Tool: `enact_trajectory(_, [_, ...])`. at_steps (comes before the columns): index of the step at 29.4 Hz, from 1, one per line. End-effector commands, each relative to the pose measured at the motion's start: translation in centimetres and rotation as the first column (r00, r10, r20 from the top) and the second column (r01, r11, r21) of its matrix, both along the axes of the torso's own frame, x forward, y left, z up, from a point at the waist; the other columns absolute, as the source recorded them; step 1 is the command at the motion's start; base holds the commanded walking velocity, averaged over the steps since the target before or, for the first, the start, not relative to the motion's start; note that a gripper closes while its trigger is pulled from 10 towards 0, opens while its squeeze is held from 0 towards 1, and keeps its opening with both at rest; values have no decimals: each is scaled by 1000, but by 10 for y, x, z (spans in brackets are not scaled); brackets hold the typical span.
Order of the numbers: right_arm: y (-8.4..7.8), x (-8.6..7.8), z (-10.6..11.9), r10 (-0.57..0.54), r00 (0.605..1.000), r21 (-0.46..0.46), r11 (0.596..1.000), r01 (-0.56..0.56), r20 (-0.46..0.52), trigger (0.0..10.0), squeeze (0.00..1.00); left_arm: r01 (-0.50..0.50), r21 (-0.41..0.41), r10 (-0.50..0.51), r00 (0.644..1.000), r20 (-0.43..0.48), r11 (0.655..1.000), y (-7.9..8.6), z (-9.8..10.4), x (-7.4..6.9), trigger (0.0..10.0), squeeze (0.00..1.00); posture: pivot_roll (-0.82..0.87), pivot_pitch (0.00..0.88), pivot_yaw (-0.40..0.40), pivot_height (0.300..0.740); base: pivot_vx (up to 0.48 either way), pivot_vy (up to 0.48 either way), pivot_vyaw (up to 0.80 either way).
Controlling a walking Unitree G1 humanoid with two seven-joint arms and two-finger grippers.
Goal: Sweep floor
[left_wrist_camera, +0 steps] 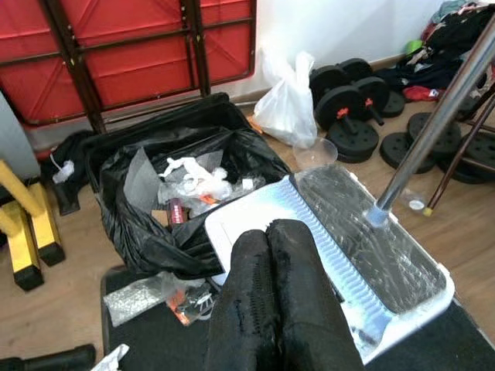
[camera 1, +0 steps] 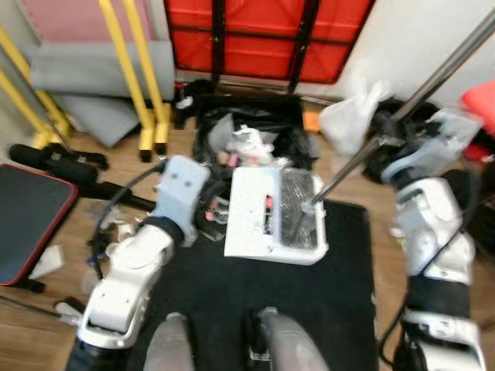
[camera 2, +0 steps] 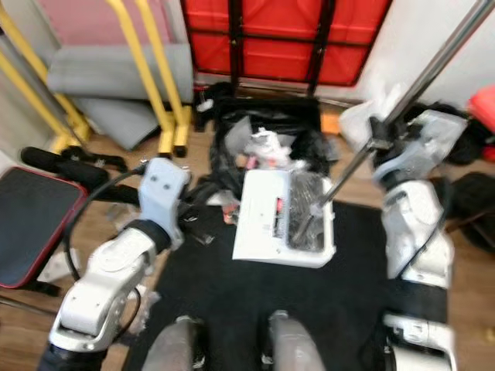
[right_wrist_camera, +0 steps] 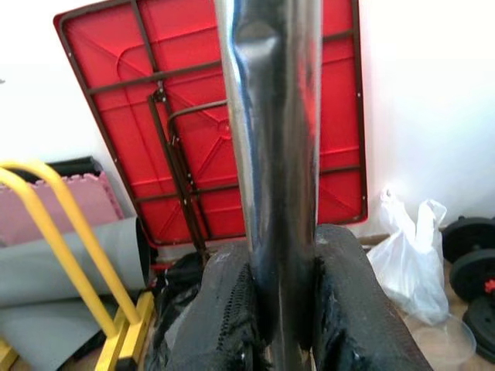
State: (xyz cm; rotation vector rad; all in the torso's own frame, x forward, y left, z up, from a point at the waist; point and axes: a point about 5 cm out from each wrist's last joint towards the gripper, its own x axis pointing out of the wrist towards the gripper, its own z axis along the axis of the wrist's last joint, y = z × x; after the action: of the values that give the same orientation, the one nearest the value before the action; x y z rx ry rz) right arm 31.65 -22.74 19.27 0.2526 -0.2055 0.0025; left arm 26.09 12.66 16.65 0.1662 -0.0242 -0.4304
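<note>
The broom (camera 2: 305,202) lies with its dark bristle head inside the white dustpan (camera 1: 263,212), which rests tilted at the far edge of a black floor mat (camera 1: 309,309), its front lip reaching toward an open black trash bag (left_wrist_camera: 155,224). The broom's silver metal handle (camera 1: 433,73) slants up and away to the robot's right and is cut off by the frame edge, so its upper end cannot be seen. The right gripper (right_wrist_camera: 282,309) is clamped on that handle, one black finger pressed to each side of the tube; in the head views the gripper itself is mostly hidden behind the silver wrist housing. The left gripper (left_wrist_camera: 282,301) has its two fingers pressed together in the air off the left side of the dustpan; whether anything is pinched between them cannot be made out, since the fingers cover the contact point, and in the head views the wrist block hides them. The trash bag holds crumpled white paper (left_wrist_camera: 193,178) and small scraps too blurred to name. Loose clear wrappers (left_wrist_camera: 143,297) lie on the mat and wood floor (left_wrist_camera: 69,309) beside the bag. Behind it a red folded table (camera 1: 271,35) leans against the wall, with yellow bars (camera 1: 139,77) and grey mats (camera 1: 100,69) to the left. A white plastic bag (left_wrist_camera: 288,104) and black dumbbell weights (left_wrist_camera: 352,104) sit near the wall on the right.
</note>
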Motion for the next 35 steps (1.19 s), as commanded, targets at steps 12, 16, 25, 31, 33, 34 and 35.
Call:
enact_trajectory(12, [20, -14, 1, 64, 997, -17, 998, -64, 52, 10000, 0, -99, -48, 97, 994, -42, 994, 12, -19, -6, 10000, 0, -116, 119, -120, 740, 0, 0, 0])
enact_trajectory(16, [19, -20, -5, 60, 997, -28, 998, -59, 42, 10000, 0, -140, -57, 139, 990, -28, 988, 22, -21, -6, 10000, 0, -122, 107, -129, 740, 0, 0, 0])
enact_trajectory(25, [17, -23, -14, 47, 999, -14, 999, -47, 17, 10000, 0, -171, -67, 174, 984, 32, 983, 36, -14, 5, 10000, 0, -125, 54, -141, 740, 131, 0, -278])
enact_trajectory(31, [20, -24, -17, 54, 999, -12, 998, -54, 10, 10000, 0, -171, -78, 175, 983, 46, 982, 35, -13, 9, 10000, 0, -124, 29, -142, 740, 355, 0, -749])
enact_trajectory(33, [21, -24, -17, 55, 998, -11, 998, -55, 14, 10000, 0, -168, -83, 173, 984, 52, 982, 34, -13, 10, 10000, 0, -124, 29, -142, 740, 403, 0, -247])
enact_trajectory(34, [22, -23, -16, 59, 998, -18, 998, -58, 17, 10000, 0, -164, -87, 170, 984, 55, 983, 33, -13, 11, 10000, 0, -125, 27, -138, 740, 428, 0, 0])
enact_trajectory(35, [22, -23, -16, 59, 998, -18, 998, -58, 17, 10000, 0, -164, -87, 170, 984, 55, 983, 33, -13, 11, 10000, 0, -125, 27, -138, 740, 428, 0, 0])
